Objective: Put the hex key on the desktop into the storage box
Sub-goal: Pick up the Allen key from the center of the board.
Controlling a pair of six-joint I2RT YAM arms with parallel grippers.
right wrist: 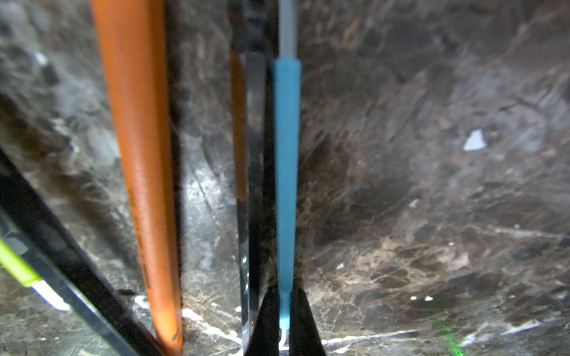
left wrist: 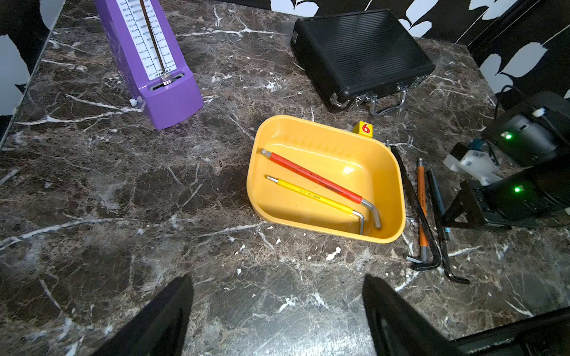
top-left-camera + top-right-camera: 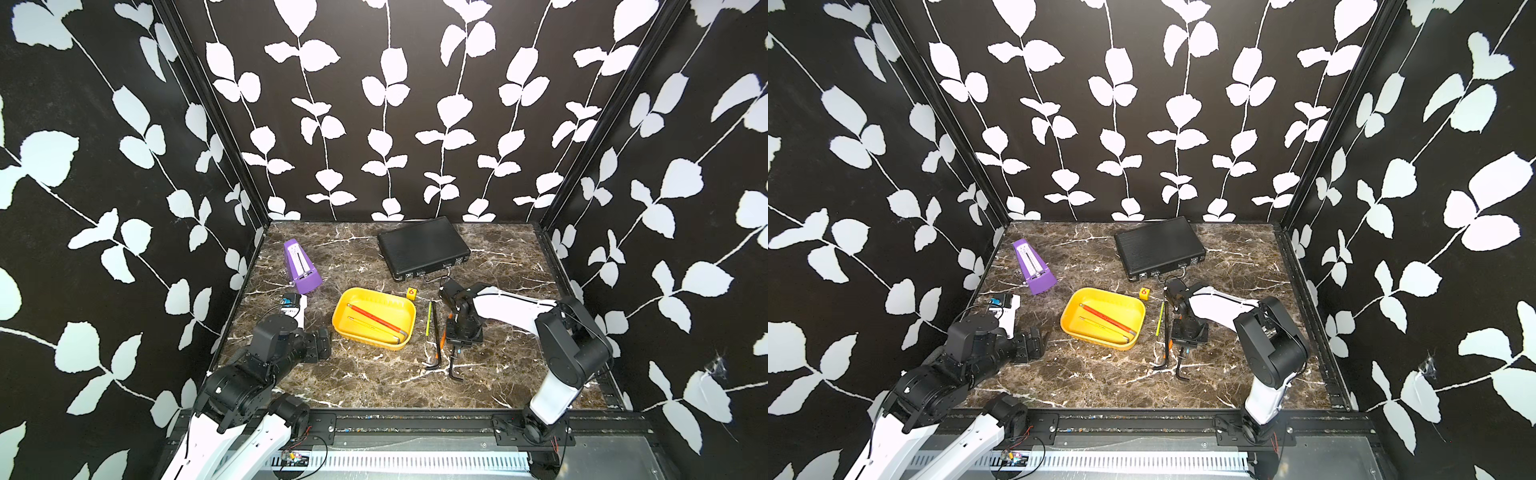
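As we are looking across the desktop [image 3: 374, 382], the storage box [image 2: 336, 148] is sitting near its middle and holding two keys. They are a red-sleeved hex key [image 2: 314, 178] and a yellow-sleeved hex key [image 2: 311, 195], lying side by side on a slant, bent ends toward the box's front wall.

Five more are lying roughly parallel on the marble along the box's right wall: a green-sleeved hex key [image 3: 428, 319], a long black hex key [image 2: 413, 203], an orange-sleeved hex key [image 2: 421, 197], a second black hex key and a blue-sleeved hex key [image 1: 287, 172]. The right gripper [image 1: 285, 323] is reaching down among them, its fingers [image 1: 305, 323] pinching the blue sleeve from both sides (whether that key is touching the marble, we cannot tell). The left gripper [image 2: 277, 283] is hovering just off the box's left wall, fingers [image 2: 172, 308] standing wide apart around nothing.

A small yellow cube [image 3: 411, 293] with a red 6 is sitting by the box's far right corner. A black ribbed case [image 3: 422, 247] is lying near the back edge, and a purple metronome [image 3: 301, 268] is standing toward the back left corner. Black walls [image 3: 374, 104] with white leaf vines are enclosing three sides.
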